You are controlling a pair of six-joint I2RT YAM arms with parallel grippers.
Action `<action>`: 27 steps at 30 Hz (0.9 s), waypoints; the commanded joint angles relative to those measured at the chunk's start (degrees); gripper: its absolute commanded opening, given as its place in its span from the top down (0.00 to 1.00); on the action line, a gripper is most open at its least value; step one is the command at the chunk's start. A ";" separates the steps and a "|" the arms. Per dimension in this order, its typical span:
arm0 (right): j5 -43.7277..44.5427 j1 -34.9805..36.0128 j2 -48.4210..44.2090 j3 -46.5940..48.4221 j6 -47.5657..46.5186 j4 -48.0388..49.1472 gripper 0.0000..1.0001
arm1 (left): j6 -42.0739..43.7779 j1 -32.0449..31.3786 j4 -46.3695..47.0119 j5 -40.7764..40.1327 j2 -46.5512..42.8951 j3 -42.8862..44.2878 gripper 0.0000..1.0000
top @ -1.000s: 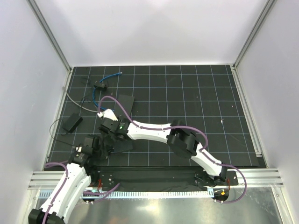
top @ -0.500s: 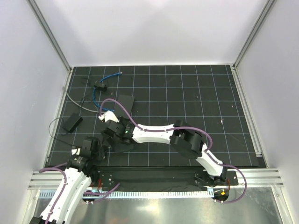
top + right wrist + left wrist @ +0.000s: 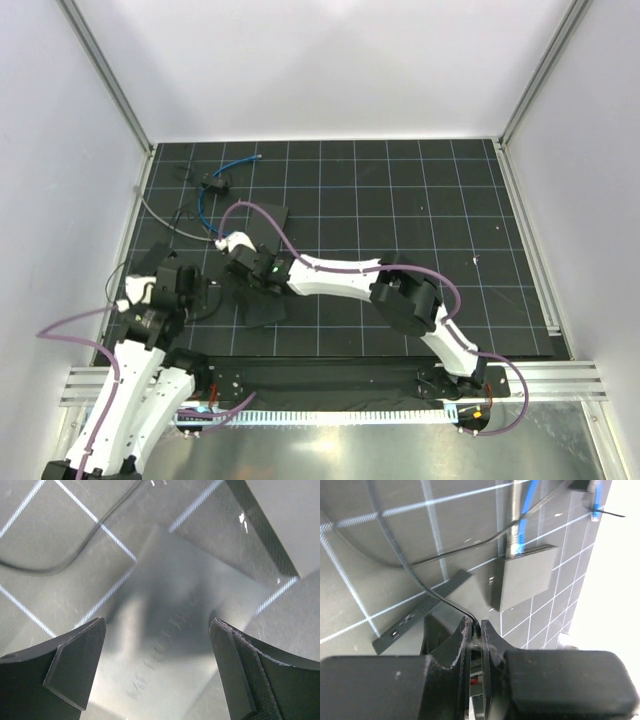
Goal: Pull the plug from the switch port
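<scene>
Left gripper: fingers clenched on a thin black wire, which leads away from the tips across the mat. We judge this a grip on the task's cable, at its plug end.

Right gripper: fingers spread wide with nothing between them, hovering over a flat black slab. We think it is placed to brace hardware or to reposition.

Plug: between the left gripper's fingers, out of the switch port. The left gripper holds it, so by our reading the pull is already done.

Hard to make out:
- The plug is mostly hidden between the left fingers.
- In the overhead view, the right arm's gripper lies over part of the slab.
- A slotted black strip sits just beyond the left fingers; we cannot tell what unit it belongs to.
- The slab's embossed lettering is too blurred to read.
</scene>
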 commanded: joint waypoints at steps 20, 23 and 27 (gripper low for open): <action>-14.69 -15.21 -29.04 -20.33 5.20 -7.47 0.06 | 45.47 17.39 3.28 5.25 39.41 17.58 1.00; -19.25 -15.29 -29.31 -23.93 6.95 -4.58 0.06 | 45.30 22.93 7.31 11.23 44.77 15.12 1.00; -25.75 -15.30 -27.74 -27.89 9.85 1.31 0.07 | 44.85 26.02 11.19 13.09 46.98 13.45 0.98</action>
